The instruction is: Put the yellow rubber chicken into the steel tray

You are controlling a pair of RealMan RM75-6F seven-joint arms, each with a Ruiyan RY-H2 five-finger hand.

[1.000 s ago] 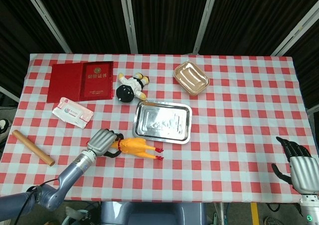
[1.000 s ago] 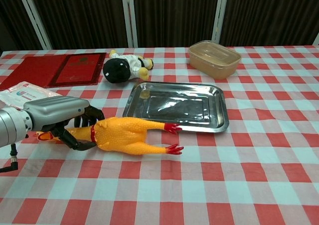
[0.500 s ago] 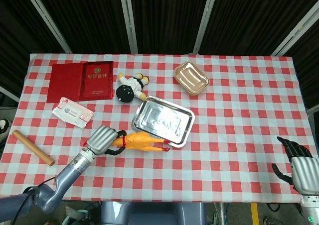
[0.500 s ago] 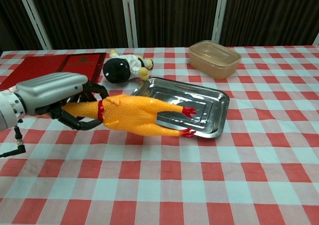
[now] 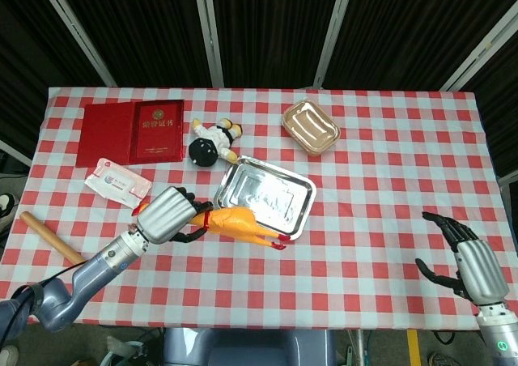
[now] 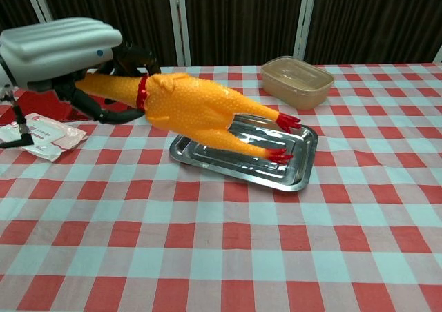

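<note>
Red-checked cloth covers the desk [image 5: 380, 196]. Left robot hand [image 5: 166, 216] grasps the yellow rubber chicken [image 6: 200, 108] by its neck, lifted above the steel tray [image 5: 299, 189], feet rightward. Fingers hide the head. Right robot hand [image 5: 465, 261] hangs released, near right.

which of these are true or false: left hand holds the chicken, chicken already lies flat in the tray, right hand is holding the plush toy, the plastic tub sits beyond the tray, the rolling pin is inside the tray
1. The left hand holds the yellow rubber chicken. True.
2. The chicken lies flat in the steel tray. False: it is lifted, feet over the tray.
3. The right hand holds the plush toy. False: it is open and holds nothing; the toy lies on the table.
4. The plastic tub sits beyond the tray. True.
5. The rolling pin is inside the tray. False: it lies at the table's left edge.
</note>
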